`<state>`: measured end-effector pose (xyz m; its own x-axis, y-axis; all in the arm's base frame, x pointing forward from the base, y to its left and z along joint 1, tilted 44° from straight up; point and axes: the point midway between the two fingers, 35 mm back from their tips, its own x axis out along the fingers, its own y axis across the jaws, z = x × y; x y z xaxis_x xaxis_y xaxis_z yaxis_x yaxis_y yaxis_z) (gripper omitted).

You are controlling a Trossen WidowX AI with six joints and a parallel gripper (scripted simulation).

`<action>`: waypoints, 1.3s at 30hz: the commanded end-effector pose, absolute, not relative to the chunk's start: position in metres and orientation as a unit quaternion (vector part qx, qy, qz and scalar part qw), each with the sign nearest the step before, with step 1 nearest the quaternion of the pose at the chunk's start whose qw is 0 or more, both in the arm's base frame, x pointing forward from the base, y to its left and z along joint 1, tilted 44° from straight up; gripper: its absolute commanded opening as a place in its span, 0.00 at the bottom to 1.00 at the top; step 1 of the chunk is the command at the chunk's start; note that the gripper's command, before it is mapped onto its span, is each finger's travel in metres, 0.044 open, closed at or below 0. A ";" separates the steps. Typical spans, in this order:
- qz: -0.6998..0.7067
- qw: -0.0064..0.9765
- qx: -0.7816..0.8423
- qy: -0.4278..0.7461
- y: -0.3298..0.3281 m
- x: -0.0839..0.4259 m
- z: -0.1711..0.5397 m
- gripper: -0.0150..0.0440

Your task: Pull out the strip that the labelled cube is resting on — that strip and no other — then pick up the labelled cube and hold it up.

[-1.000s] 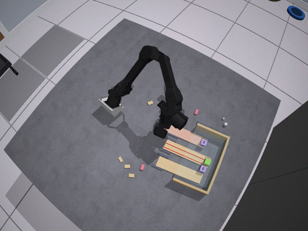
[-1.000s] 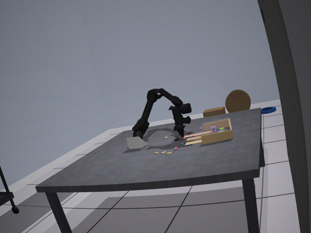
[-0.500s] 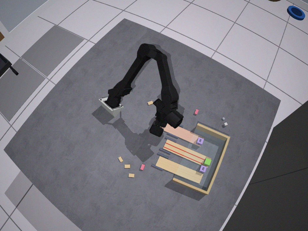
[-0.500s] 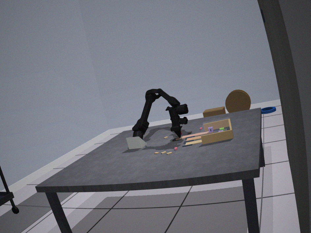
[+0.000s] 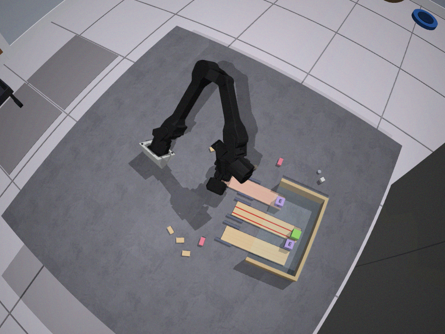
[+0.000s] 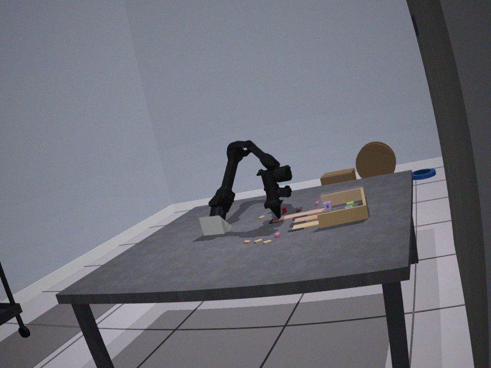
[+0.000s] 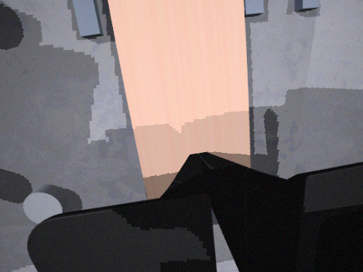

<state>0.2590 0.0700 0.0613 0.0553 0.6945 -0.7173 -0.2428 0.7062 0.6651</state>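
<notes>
My gripper (image 6: 279,218) (image 7: 198,162) is shut on the near end of the pink strip (image 5: 253,191) (image 6: 305,214) (image 7: 184,69), low over the table. The fingers hide the gripped edge. A purple cube marked E (image 5: 280,201) (image 6: 327,205) rests on the strip's far end. A red-striped strip (image 5: 262,219) carries a green cube (image 5: 295,234) (image 6: 350,203) at its far end. A plain wooden strip (image 5: 251,244) lies beyond that. A second purple E cube (image 5: 289,244) (image 6: 348,207) is by its far end; its exact support is unclear.
A wooden-walled enclosure (image 5: 311,244) (image 6: 343,218) surrounds the strips' far ends. Dark guide rails (image 5: 231,225) flank the strips. Small loose blocks include a tan one (image 5: 180,240) and a pink one (image 5: 280,161). A pale round object (image 7: 42,207) is beside my left finger.
</notes>
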 end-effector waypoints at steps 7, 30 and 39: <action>0.337 0.692 0.187 0.611 0.071 0.237 0.053 0.25; 0.336 0.691 0.187 0.612 0.066 0.204 0.046 0.25; 0.336 0.691 0.187 0.612 0.063 0.191 0.044 0.25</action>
